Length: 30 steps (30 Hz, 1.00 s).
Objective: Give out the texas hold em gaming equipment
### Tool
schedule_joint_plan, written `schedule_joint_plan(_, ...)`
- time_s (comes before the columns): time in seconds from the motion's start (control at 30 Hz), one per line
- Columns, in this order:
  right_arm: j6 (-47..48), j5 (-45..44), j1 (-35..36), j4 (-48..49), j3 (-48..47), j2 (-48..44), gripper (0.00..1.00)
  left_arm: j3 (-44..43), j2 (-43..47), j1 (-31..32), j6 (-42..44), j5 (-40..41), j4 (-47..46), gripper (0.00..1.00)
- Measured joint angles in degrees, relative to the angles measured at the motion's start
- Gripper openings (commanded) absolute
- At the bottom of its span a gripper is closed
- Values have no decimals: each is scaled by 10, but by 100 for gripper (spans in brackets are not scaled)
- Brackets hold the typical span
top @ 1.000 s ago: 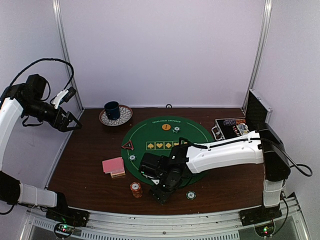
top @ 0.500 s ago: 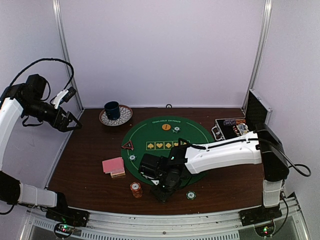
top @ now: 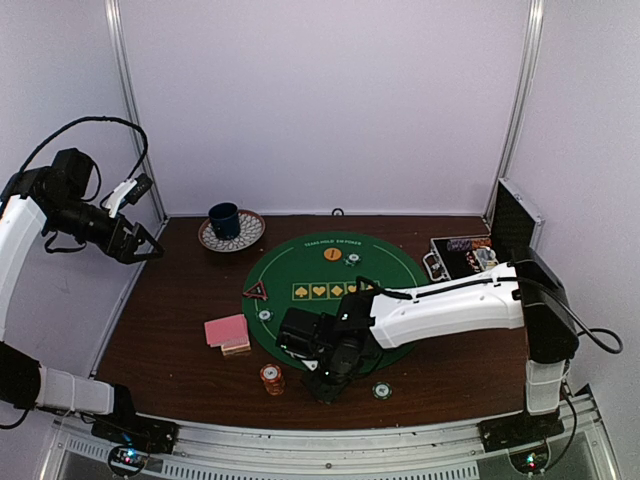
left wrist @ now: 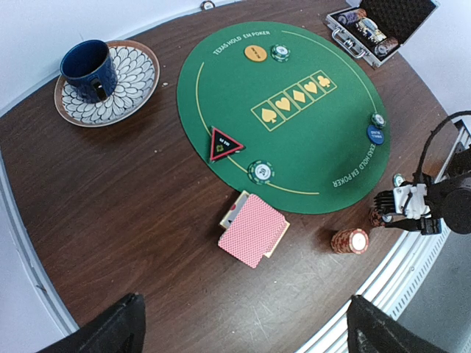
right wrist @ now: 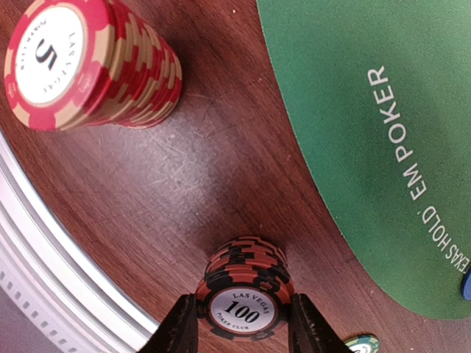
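Observation:
My right gripper point(top: 326, 384) point(right wrist: 243, 303) is shut on a stack of orange-and-black "100" poker chips point(right wrist: 246, 283), which stands on the wood just off the green mat's point(top: 300, 272) near edge. A red-and-tan "5" chip stack point(top: 270, 378) point(right wrist: 88, 62) stands to its left. The pink-backed cards point(top: 227, 333) point(left wrist: 254, 229) lie left of the mat. On the mat are a black-red triangular marker point(left wrist: 225, 143), an orange button point(left wrist: 254, 52), a blue button point(left wrist: 375, 134) and single green chips point(left wrist: 260, 172). My left gripper point(top: 142, 243) point(left wrist: 246, 331) is open and empty, raised at the far left.
A dark blue cup point(top: 224, 219) on a patterned saucer point(top: 247, 236) stands at the back left. An open metal case point(top: 465, 255) with chips sits at the back right. A single green-white chip point(top: 381, 390) lies near the front edge. A metal rail runs along the front.
My right gripper has closed on the chip stack without moving from its place. The left arm has not moved.

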<state>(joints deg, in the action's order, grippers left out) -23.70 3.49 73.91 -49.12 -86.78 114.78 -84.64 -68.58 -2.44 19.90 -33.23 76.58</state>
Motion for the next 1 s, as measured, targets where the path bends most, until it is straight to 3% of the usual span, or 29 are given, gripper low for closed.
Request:
schedule_joint_plan(0.57, 0, -14, -15, -48, -41, -24, 5, 0, -8, 0, 2, 0, 0, 98)
schedule_joint_plan(1.0, 20, -45, -138, -98, -113, -77, 0, 0, -10, 0, 2, 1, 0, 98)
